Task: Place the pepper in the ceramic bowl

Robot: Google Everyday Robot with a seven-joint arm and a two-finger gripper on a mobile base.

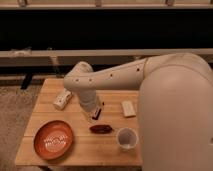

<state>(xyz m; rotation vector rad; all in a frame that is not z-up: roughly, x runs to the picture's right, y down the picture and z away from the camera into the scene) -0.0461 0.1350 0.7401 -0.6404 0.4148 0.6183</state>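
The gripper (95, 114) hangs just beyond the pepper (101, 128) at mid-table; I cannot tell how open it is. The ceramic bowl (53, 140) sits left by the table's (100, 151) near edge, with bare wood between it and the pepper.

Pale wooden counter (95, 151) below me, warmly lit, and my fingers (97, 112) hang well above its middle. Speckled grey carpet (12, 115) lies off to the left. Behind, a long pale rail (150, 52) crosses a wide black backdrop (100, 27).

On the table (90, 152), the pepper (101, 128) lies between the ceramic bowl (53, 139), near left, and the cup (127, 138), right; the gripper (96, 114) hangs just behind the pepper.
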